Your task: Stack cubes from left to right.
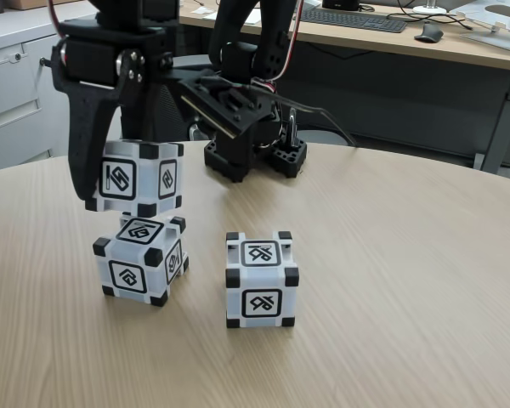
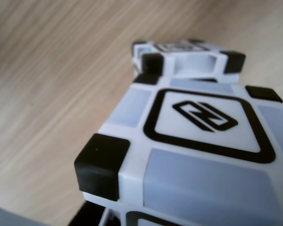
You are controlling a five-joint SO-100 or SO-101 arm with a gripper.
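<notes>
Gripper [image 1: 134,174] clamped on top cube [image 1: 138,178], held slightly askew just above lower cube [image 1: 141,259] at left of table [image 1: 391,255] in fixed view. Third cube [image 1: 261,280] just right, apart. Top cube [image 2: 198,141] close in wrist view.

Fixed view: claw [image 1: 127,161] gripped the upper cube [image 1: 137,178], one black finger [image 1: 87,144] down its left side. That cube was held just above the lower cube [image 1: 141,257] at near left, twisted a bit relative to it. Third cube [image 1: 261,279] stood alone on the wooden surface [image 1: 391,280], just right of the stack. Arm base [image 1: 255,153] was at the far edge.
</notes>
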